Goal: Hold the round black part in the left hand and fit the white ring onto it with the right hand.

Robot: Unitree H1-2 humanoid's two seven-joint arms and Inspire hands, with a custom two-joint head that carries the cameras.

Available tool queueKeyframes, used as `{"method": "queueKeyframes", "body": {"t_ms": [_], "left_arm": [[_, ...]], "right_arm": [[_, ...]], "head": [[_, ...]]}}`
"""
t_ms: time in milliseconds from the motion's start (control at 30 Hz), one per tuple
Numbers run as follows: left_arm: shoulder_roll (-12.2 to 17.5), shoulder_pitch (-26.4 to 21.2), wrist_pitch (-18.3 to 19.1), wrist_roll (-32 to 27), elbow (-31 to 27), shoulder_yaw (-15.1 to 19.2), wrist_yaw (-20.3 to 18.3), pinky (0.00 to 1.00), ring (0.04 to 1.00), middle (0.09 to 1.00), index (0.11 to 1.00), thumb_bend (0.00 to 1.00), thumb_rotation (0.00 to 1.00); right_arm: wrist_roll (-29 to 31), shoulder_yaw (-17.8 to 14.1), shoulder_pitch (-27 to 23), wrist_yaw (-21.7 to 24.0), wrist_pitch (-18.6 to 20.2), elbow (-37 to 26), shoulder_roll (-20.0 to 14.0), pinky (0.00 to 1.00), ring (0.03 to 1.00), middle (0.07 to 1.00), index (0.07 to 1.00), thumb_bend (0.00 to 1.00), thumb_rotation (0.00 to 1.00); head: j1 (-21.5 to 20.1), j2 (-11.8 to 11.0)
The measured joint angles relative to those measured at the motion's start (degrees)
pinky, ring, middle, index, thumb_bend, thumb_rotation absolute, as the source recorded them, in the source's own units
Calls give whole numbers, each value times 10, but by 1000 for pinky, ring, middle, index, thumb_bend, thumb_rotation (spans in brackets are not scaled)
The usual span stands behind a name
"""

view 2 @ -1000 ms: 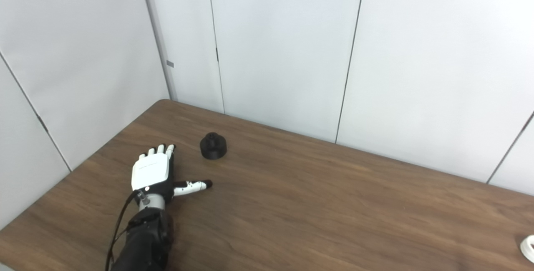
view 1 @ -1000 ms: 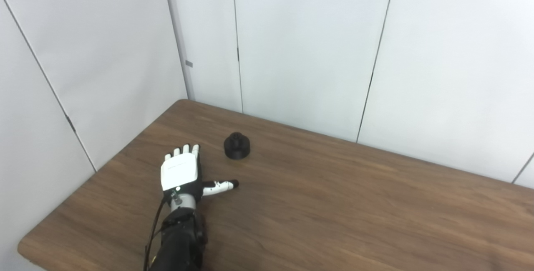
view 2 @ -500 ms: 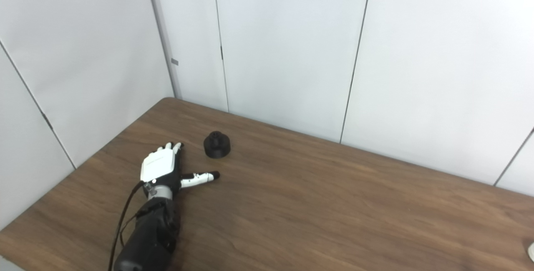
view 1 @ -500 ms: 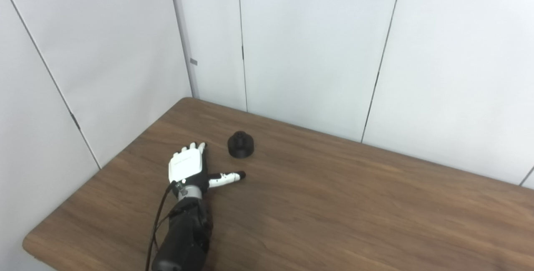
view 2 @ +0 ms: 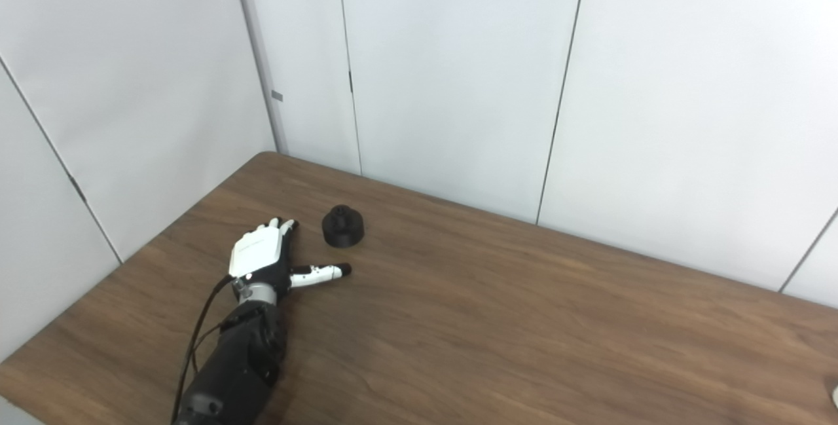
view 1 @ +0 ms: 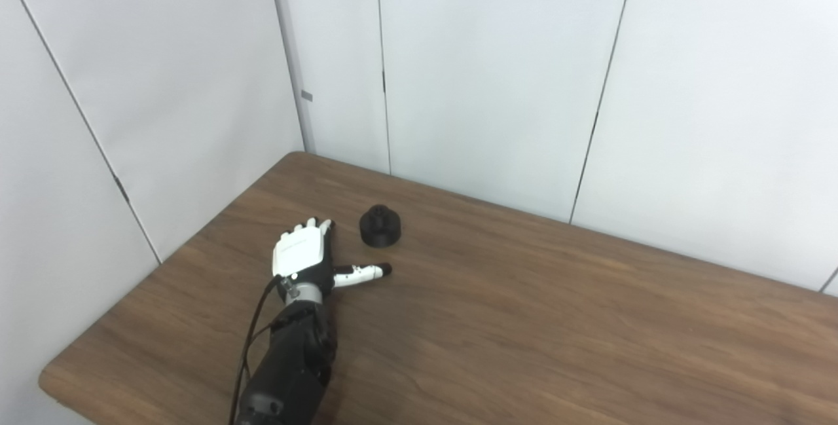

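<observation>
Left hand [view 1: 302, 256] lies low over the wooden table [view 1: 524, 320], back upward, its white cover facing the cameras. Its fingers [view 1: 319, 223] are stretched forward and spread a little, pointing toward the far wall, and the thumb [view 1: 362, 272] sticks out sideways to the right, black at the tip. It grasps nothing and is unclenched. The dark forearm [view 1: 294, 359] runs in from the bottom edge on the left side, with a thin black cable [view 1: 252, 333] looping along it to the wrist.

Just beyond and to the right of the fingertips, apart from them, sits the round black part [view 1: 380, 226]. It stands upright on its broad flat base, a squat drum with its axis vertical, and a smaller raised knob on top faces upward. Being round, it has no long side across the table. It lies between the extended fingers and the thumb's line, near the far left corner of the table, not touched by either.

At the right eye view's lower right edge a sliver of something white [view 2: 835, 395] shows on the table, too cropped to identify. The right hand is out of sight in both views.
</observation>
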Motion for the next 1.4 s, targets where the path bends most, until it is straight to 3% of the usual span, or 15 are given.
{"method": "queueKeyframes", "body": {"t_ms": [233, 1400], "left_arm": [[7, -14, 1, -14, 15, -13, 1, 1000, 1000, 1000, 951, 1000, 656], [25, -46, 3, -83, 48, -86, 39, 1000, 1000, 1000, 941, 992, 592]], "right_arm": [[-2, -1, 5, 3, -3, -1, -1, 1000, 1000, 1000, 1000, 614, 861], [-7, -1, 39, 5, -30, -6, -4, 1000, 1000, 1000, 1000, 619, 865]], "head": [[-4, 0], [-27, 9]]}}
